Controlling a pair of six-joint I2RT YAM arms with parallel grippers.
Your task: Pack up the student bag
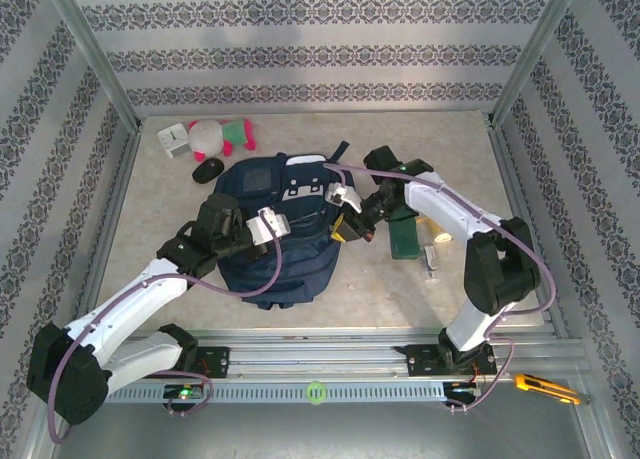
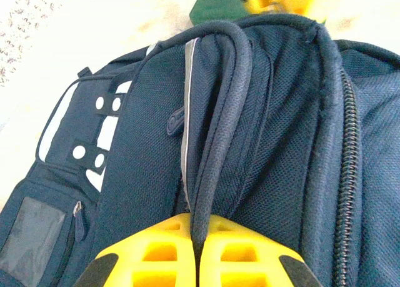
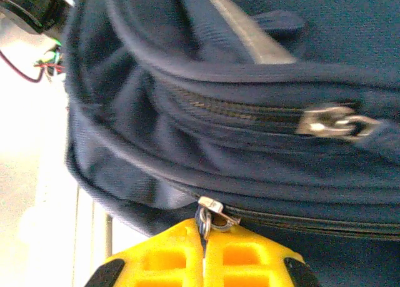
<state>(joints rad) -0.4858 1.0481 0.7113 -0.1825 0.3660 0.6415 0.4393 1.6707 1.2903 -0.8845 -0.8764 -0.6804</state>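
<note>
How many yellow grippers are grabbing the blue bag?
2. The left gripper pinches a dark strap on the student bag; the right gripper pinches a metal zipper pull.

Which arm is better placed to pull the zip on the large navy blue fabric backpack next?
Likely right: the right gripper is shut on the silver metal zip pull, while the left gripper pinches a rounded navy strap, bracing the backpack.
</note>
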